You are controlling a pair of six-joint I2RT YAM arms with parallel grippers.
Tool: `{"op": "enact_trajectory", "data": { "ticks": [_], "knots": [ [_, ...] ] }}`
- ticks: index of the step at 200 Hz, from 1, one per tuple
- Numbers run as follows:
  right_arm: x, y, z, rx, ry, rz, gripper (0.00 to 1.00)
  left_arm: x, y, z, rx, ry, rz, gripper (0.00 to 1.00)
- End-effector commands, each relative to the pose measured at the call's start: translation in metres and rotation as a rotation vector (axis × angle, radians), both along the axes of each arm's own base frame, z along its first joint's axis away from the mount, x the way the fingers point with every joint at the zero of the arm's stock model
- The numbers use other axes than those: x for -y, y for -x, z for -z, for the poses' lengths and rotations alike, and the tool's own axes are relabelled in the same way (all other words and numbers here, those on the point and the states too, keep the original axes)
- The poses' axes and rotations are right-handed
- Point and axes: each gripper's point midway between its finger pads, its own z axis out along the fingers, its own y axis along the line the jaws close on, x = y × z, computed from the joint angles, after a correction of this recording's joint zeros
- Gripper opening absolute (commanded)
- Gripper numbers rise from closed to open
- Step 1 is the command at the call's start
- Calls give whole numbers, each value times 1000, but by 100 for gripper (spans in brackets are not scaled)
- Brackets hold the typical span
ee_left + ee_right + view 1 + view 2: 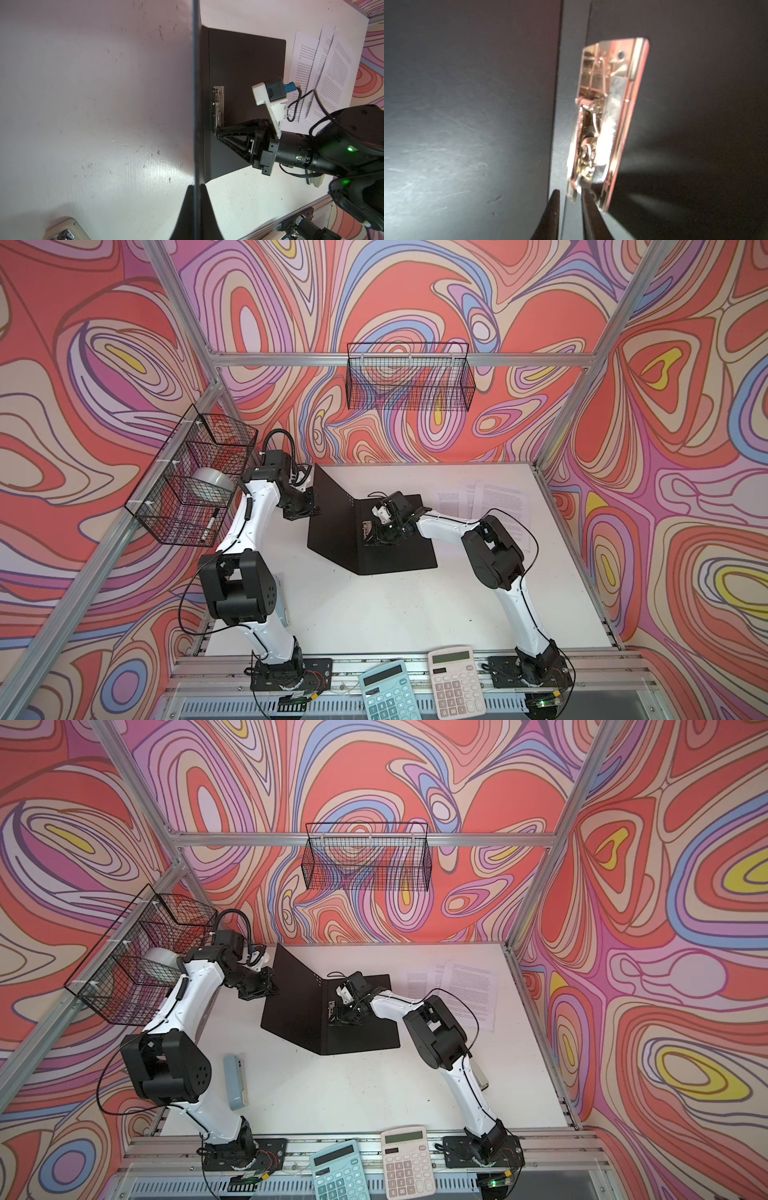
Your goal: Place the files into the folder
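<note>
Robotics laboratory test cell. A white counter (pixel 374 614) is being enclosed by aluminium framing (pixel 291 359) and swirl-printed backdrop panels (pixel 415 290); a left arm (pixel 253 524) and a right arm (pixel 515 605) are being carried on the front rail (pixel 208 674), and wire baskets (pixel 409 377) are being held on the framing.

Your widest lane is the bare table (pixel 374 614), from 5 to 7 o'clock of the folder (pixel 399 551). At 10 o'clock its raised cover (pixel 332 506) stands tilted like a wall, its edge pinched in the left gripper (pixel 194 189). The right gripper (pixel 218 133) crowds the metal clip (pixel 218 108) at the spine. The right arm (pixel 494 547) bars 3 o'clock, its elbow overhanging the files (pixel 498 497) at 2 o'clock.
</note>
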Motion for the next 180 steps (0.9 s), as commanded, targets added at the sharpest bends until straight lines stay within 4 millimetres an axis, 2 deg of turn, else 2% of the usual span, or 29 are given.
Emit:
{"op": "enact_trajectory", "data": {
  "ticks": [1, 54, 88, 129, 180],
  "knots": [
    [4, -1, 6, -4, 33, 7, 21, 1, 4, -12, 14, -6, 27, 0],
    [1, 0, 9, -13, 18, -6, 19, 2, 4, -17, 20, 0, 34, 0],
    [-6, 0, -2, -17, -37, -4, 21, 4, 4, -17, 20, 9, 35, 0],
    [-8, 1, -4, -21, -58, -6, 23, 5, 3, -15, 13, 18, 34, 0],
    [-9, 3, 4, -42, -57, -9, 22, 7, 3, -13, 4, 30, 35, 0]
  ]
}}
